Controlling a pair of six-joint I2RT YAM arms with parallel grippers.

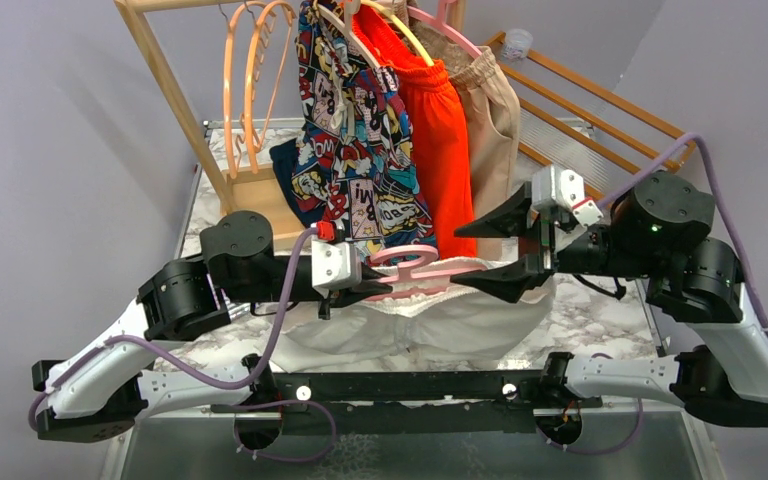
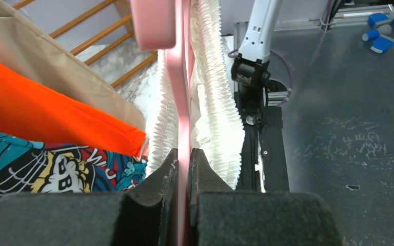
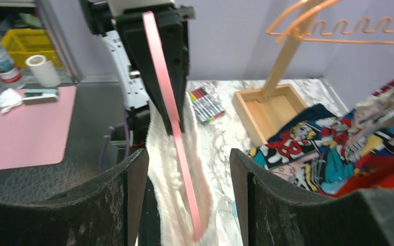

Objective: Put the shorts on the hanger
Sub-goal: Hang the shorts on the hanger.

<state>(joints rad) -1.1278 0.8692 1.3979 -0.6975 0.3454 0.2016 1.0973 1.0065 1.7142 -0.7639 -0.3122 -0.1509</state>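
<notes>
- The left gripper [image 2: 183, 156] is clamping its two black padded fingers tight on the thin light-pink plastic hanger [image 2: 182, 102], holding it up above the table, level in the top view.
- The right gripper [image 3: 189, 159] is standing with its jaws apart, gripping nothing; the hanger's far end is lying in the gap between them.
- The plain white fabric shorts [image 1: 440, 325] are hanging below the hanger, their gathered waistband bunching on both sides of its pink bar in the left wrist view, while the lower cloth is resting on the table.
- Judging from this, the shorts are already sitting on the hanger; what is left is probably steadying it or setting it down.
- The white-and-grey marble-patterned table [image 1: 600, 300] is carrying a light wooden clothes rack [image 1: 175, 90] at its far side.
- On the rack, orange wire-like hangers [image 1: 245, 80], comic-print shorts [image 1: 360, 150], orange-red shorts [image 1: 445, 130] and a beige garment [image 1: 495, 110] are hanging.
- Pale lilac-grey walls [image 1: 50, 150] are enclosing the scene.
</notes>
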